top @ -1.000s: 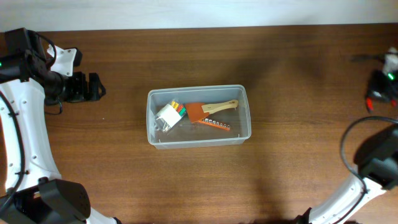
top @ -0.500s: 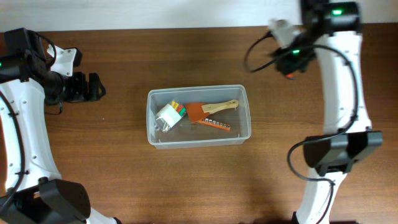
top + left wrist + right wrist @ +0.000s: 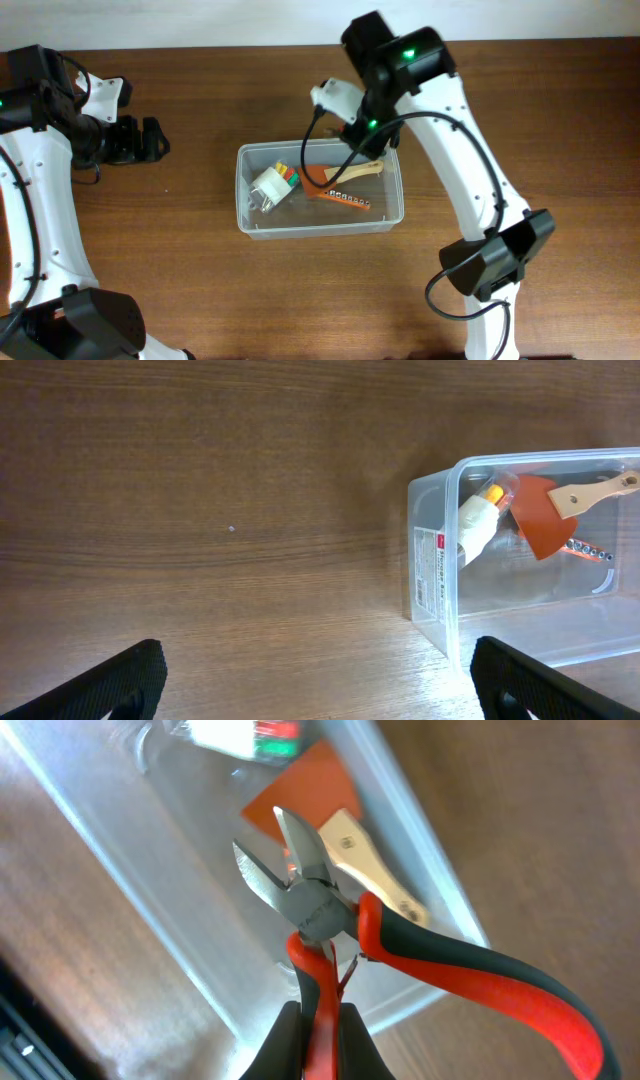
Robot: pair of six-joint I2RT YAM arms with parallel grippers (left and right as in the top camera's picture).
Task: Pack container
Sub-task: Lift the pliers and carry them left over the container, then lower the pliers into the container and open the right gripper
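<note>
Pliers (image 3: 320, 910) pinched in right gripper (image 3: 318, 1038) over container (image 3: 320, 229), apparently near its 12 o'clock rim; left gripper (image 3: 155, 140) spread, at 9 o'clock.

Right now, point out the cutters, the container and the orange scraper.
cutters (image 3: 318, 910), right wrist view, on the dark pivot between blades and handles.
container (image 3: 300, 229), overhead view, on the long wall lowest in the picture.
orange scraper (image 3: 540, 520), left wrist view, on the orange blade.

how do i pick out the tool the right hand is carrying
Find the clear container on the wooden table. Over it the right hand holds the side cutters, the only tool with red-and-black handles and pointed steel blades.
</note>
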